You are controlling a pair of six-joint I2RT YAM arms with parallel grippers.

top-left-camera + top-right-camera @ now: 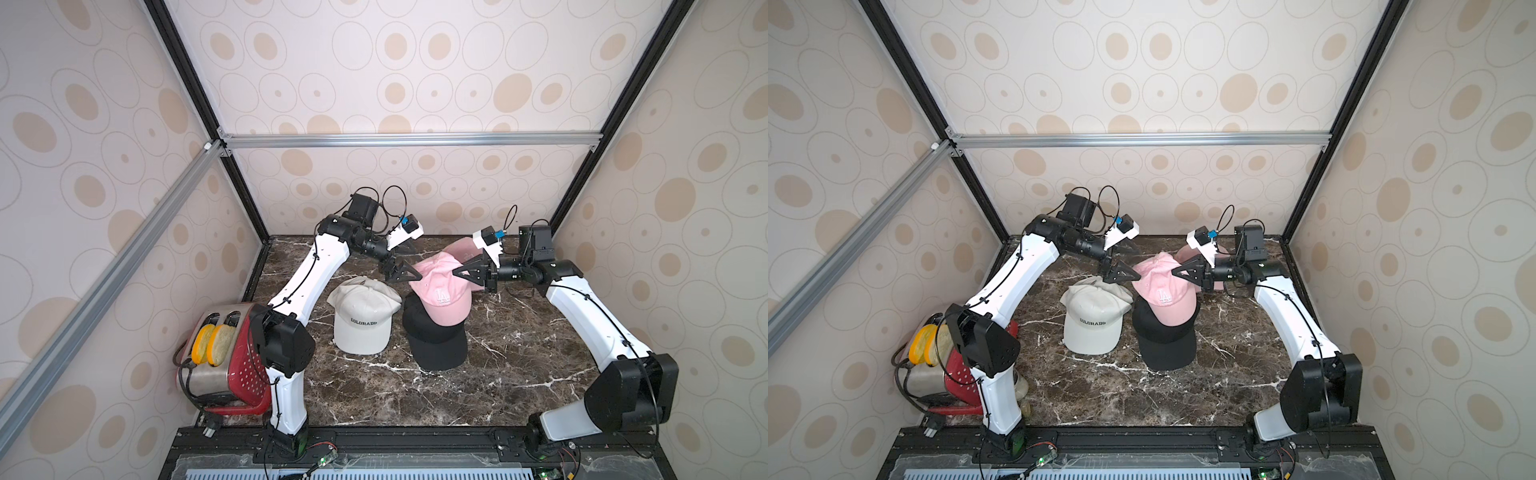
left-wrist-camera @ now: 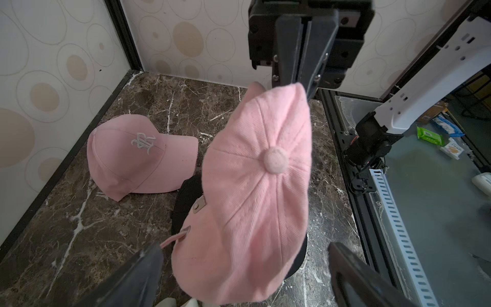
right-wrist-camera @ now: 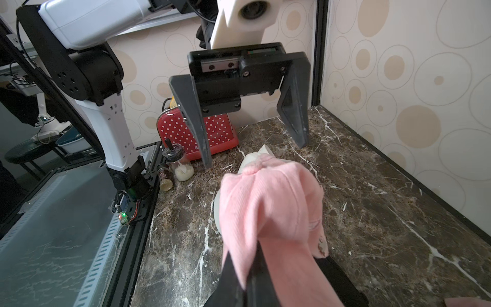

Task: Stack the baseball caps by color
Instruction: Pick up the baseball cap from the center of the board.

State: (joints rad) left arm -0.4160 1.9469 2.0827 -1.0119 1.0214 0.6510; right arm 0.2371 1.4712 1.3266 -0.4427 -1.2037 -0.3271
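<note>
A pink "LA" baseball cap (image 1: 440,291) (image 1: 1163,295) hangs tilted over a black cap (image 1: 436,345) (image 2: 186,202) mid-table. My right gripper (image 1: 457,273) (image 3: 252,268) is shut on the pink cap's (image 3: 271,210) crown fabric. My left gripper (image 1: 409,275) (image 2: 245,268) stands open at the rear of this cap (image 2: 255,191), its fingers wide on either side and apart from it. A second pink cap (image 2: 132,159) (image 1: 463,251) lies just behind the first. A white "COLORADO" cap (image 1: 361,322) (image 1: 1092,324) sits left of the black one, with more white fabric behind it.
A red polka-dot toaster (image 1: 232,357) (image 3: 191,133) with two yellow slices stands at the front left beside the left arm's base. Small jars (image 3: 180,164) stand next to it. Walls close the back and both sides. Bare marble table (image 1: 519,365) lies in front of the caps.
</note>
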